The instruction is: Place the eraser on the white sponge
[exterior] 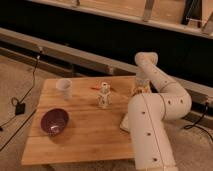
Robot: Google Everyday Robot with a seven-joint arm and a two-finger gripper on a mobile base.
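- Far left on the wooden table [80, 140] I see the purple bowl [54, 121]. The white cup [64, 87] stands behind it, well apart from anything I need.
- Moving right, the thin orange stick [98, 88] lies near the back edge, just beside the upright white patterned figurine [104, 95]. Neither is my target.
- Next comes the white sponge [124, 122], on the near-right part of the table. Only a pale sliver shows, because the arm's big white link [150, 130] covers the rest. I cannot tell which way its long axis runs.
- Furthest right, the gripper [141, 89] hangs low over the back-right corner of the table, pointing down. Its jaws are spread wide, and I can make out nothing held between them.
- I cannot pick out the eraser. I judge that it lies at that corner, under or just beside the gripper, hidden by the wrist.
- The carry turns on one relation: the sponge lies toward the camera from the gripper and slightly left, with bare wood between them. I expect to pull the eraser toward the near edge to reach it.
- I can read no brand, label or writing anywhere. The figurine's markings are only a pattern.
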